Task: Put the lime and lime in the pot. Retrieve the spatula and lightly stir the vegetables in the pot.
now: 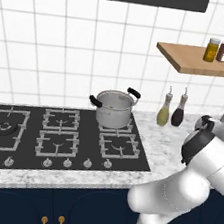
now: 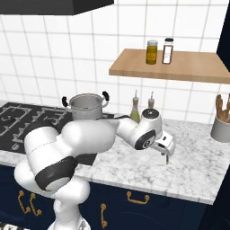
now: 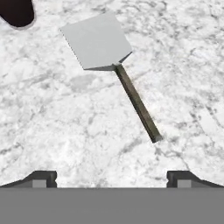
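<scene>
so the biggest thing here is the marble counter (image 2: 188,166), running from the black gas stove (image 1: 55,136) off to the right under a white tiled wall. the white arm (image 2: 90,134) reaches from the base out over the bare marble right of the stove.

the pot (image 1: 114,109) sits on the back right burner of the stove, shiny steel with two black loop handles. can't see down into it from either base view, so can't tell what's in there, limes included.

above the counter there's a wooden shelf (image 2: 179,67) with two jars on it, one yellowish (image 2: 152,52) and one with a reddish-brown fill (image 2: 167,50). at the back of the counter, right of the pot, stand a yellow-green bottle (image 1: 164,110) and a dark bottle (image 1: 179,111) side by side. far right there's a grey utensil holder (image 2: 220,126) with wooden tools poking out.

the spatula (image 3: 111,65) lies flat on the marble under the hand: square pale grey blade, thin dark handle, nothing touching it.

the gripper (image 3: 111,179) points down above the counter, fingers spread wide and empty, with the tip (image 3: 43,178) of one at each side of the hand view's bottom.
</scene>
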Controlling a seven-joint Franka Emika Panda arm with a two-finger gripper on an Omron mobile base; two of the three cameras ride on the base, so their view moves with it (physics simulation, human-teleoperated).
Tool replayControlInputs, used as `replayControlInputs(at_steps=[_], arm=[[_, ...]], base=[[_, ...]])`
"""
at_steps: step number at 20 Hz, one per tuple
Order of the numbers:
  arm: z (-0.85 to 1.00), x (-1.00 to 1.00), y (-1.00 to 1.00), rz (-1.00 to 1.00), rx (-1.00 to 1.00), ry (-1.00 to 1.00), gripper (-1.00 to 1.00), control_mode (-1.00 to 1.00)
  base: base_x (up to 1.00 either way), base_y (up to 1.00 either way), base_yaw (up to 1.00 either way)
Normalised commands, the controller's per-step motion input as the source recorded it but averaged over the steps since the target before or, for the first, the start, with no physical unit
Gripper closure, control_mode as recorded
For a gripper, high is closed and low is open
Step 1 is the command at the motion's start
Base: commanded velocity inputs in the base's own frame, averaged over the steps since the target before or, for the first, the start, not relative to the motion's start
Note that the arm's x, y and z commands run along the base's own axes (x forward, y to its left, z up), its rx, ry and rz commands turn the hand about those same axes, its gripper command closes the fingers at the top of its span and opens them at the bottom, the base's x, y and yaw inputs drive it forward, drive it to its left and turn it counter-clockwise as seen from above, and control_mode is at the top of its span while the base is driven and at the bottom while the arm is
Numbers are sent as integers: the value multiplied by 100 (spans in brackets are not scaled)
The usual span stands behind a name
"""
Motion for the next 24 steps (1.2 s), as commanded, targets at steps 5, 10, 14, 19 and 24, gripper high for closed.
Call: replayControlInputs(at_steps=[5,10,14,19,24], arm=[[-35,0,-63,0,1,10,-100,-100],[-52,18,-25,2,0,1,-100,-100],[-41,42,-10,6,0,0,-100,-100],[-37,14,-11,9,0,0,-100,-100],[-39,6,0,8,0,0,-100,-100]], base=[[0,0,0],[0,0,0],[0,0,0],[0,0,0],[0,0,0]])
